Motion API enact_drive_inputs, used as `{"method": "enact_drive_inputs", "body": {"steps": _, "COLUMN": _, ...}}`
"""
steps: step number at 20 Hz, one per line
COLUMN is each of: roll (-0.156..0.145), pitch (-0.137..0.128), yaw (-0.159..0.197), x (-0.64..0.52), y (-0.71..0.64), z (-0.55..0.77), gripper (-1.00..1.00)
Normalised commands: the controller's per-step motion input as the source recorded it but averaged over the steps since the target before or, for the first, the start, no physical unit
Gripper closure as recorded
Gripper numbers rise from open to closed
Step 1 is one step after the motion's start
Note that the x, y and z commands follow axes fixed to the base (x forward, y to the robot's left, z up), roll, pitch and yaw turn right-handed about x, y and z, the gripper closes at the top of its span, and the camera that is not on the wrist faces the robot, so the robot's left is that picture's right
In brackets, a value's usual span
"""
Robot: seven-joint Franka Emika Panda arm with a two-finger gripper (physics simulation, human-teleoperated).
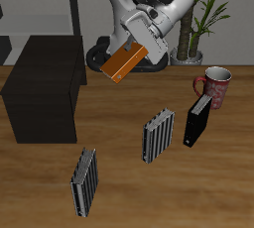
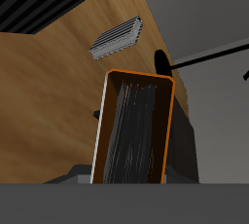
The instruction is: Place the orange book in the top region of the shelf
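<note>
exterior view: orange book (image 1: 123, 63) held in the air, tilted, clear of the desk (image 1: 119, 113); sits beside and above the shelf (image 1: 45, 85), not yet over its flat top
why: lifted high so it can pass over the shelf edge, I'd judge
pincer (image 1: 142, 36): clamped on the book's upper end; narrow gap, book-thick
wrist view: book (image 2: 134, 130) in lower middle of frame, page edges showing; striped book (image 2: 118, 38) on desk below

- A wooden counter (image 1: 119, 187) with warm brown grain.
- A pale grey open-frame rack (image 1: 40, 4) behind its back edge.
- A potted plant (image 1: 203, 14) near its back corner.
- Grey floor beyond.
</note>
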Motion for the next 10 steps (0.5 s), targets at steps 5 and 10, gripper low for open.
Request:
{"method": "enact_drive_inputs", "body": {"steps": 5, "roll": -0.042, "pitch": -0.006, "yaw": 0.015, "x": 0.03, "y": -0.09, "z": 0.02, "gripper": 1.0}}
{"method": "enact_drive_inputs", "body": {"steps": 10, "roll": -0.063, "pitch": -0.011, "yaw": 0.014, "x": 0.07, "y": -0.19, "z": -0.02, "gripper": 1.0}}
